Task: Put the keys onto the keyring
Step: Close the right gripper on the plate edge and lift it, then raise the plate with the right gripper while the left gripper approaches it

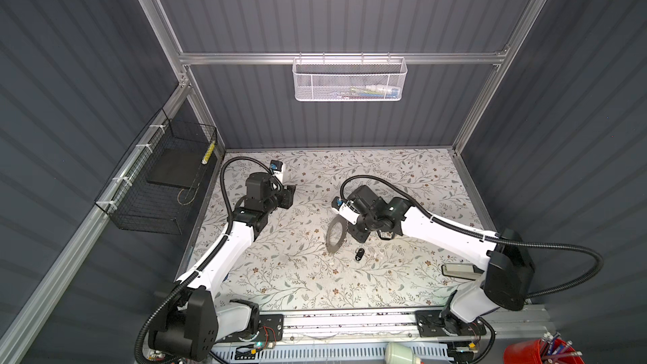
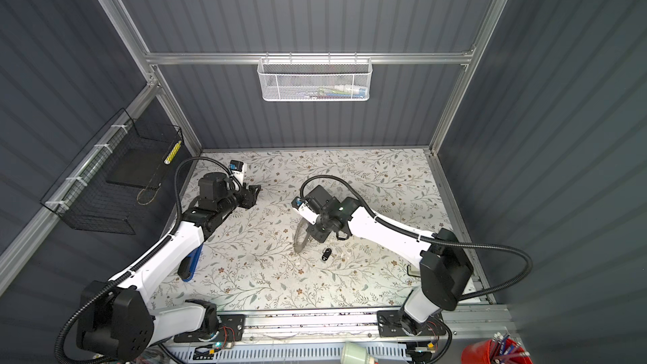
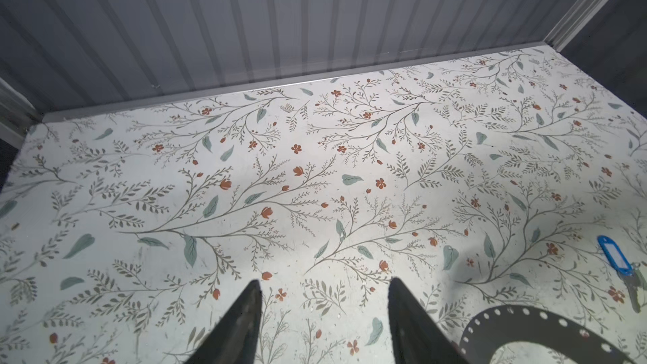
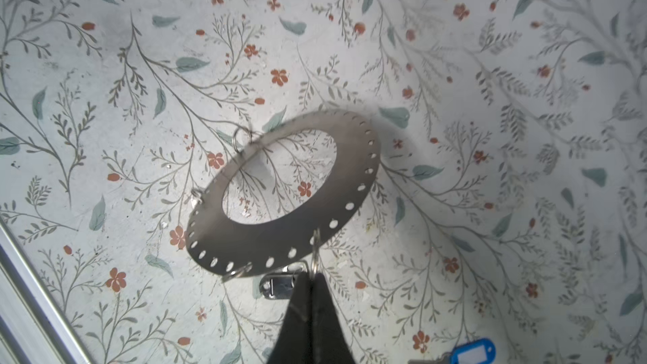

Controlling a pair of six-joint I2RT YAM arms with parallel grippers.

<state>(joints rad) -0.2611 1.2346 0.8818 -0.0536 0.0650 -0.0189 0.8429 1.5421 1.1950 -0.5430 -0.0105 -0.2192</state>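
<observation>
Black fob key (image 1: 359,254) lies flat on the floral mat (image 1: 297,274), nearest the front, just beside the keyring (image 4: 245,245). The keyring is tilted, hanging from 1 small wire loop (image 4: 315,250). The right gripper (image 4: 311,276) has its fingers pressed together on that loop. Blue-tagged key (image 4: 472,351) on the mat nearby, apart from the keyring. Farther back, left gripper (image 3: 325,281): fingers apart, nothing between them, over bare mat.
</observation>
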